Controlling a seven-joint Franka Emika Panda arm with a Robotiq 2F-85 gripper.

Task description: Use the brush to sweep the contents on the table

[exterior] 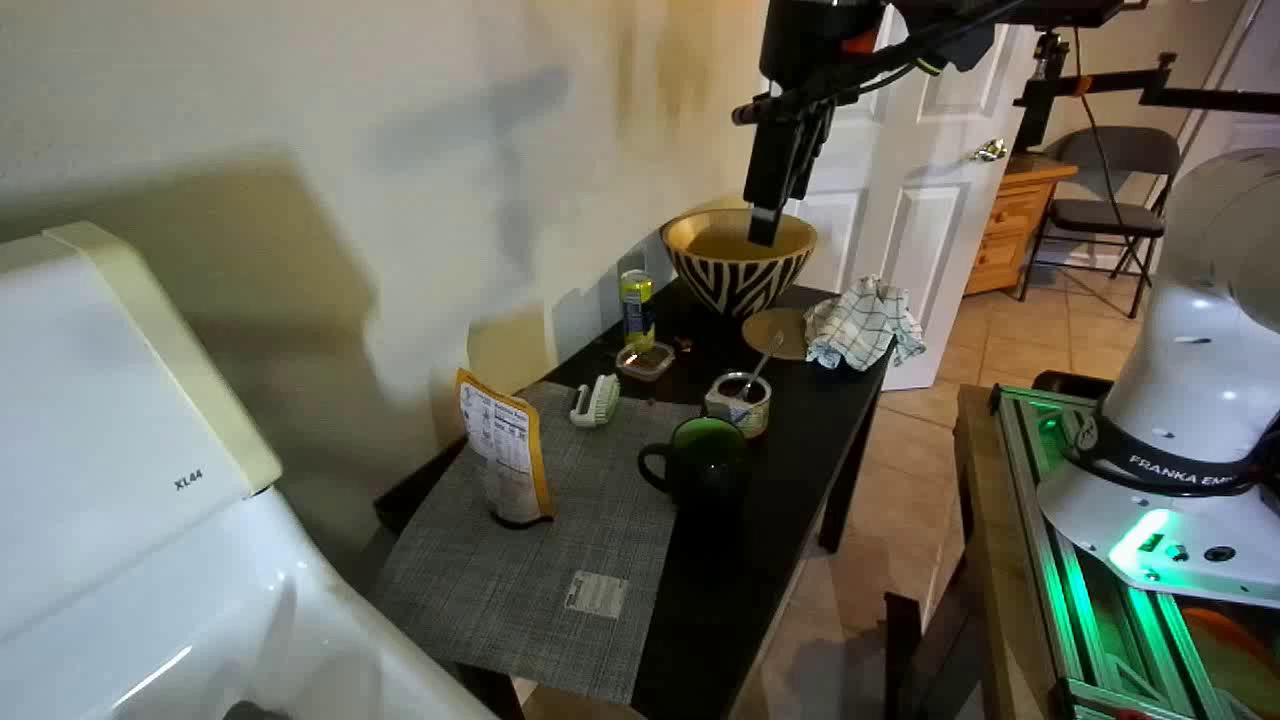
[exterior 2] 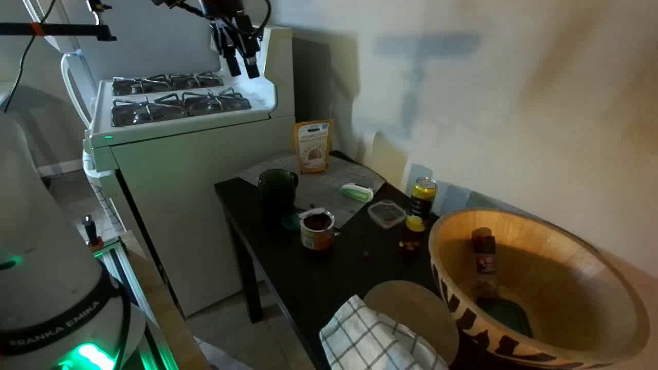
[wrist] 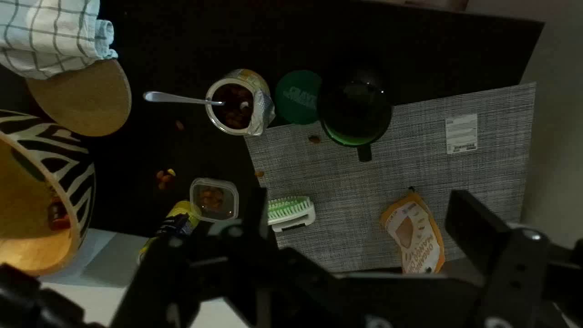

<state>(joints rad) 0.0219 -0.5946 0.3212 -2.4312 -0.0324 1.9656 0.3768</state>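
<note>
The black table [exterior: 790, 470] carries a grey mat [exterior: 440, 580]. The white brush with green bristles [exterior: 596, 401] lies on the mat's edge in both exterior views, also here [exterior 2: 357, 192]. In the wrist view the brush [wrist: 294, 213] lies on its side, partly hidden by a finger. Loose nuts [wrist: 165, 177] lie on the black tabletop; single ones lie on and near the mat. They also show in an exterior view [exterior 2: 409, 246]. My gripper [wrist: 360, 198] is open and empty, high above the table. It also shows in both exterior views [exterior: 763, 228] [exterior 2: 244, 72].
A clear tub [wrist: 214, 200], a yellow can [exterior 2: 422, 198], an opened can with spoon [wrist: 234, 107], a dark mug [exterior: 708, 465] and a pouch [exterior: 505, 450] stand around the brush. A large bowl [exterior 2: 565, 288], cloth [exterior 2: 375, 334] and wall bound the table.
</note>
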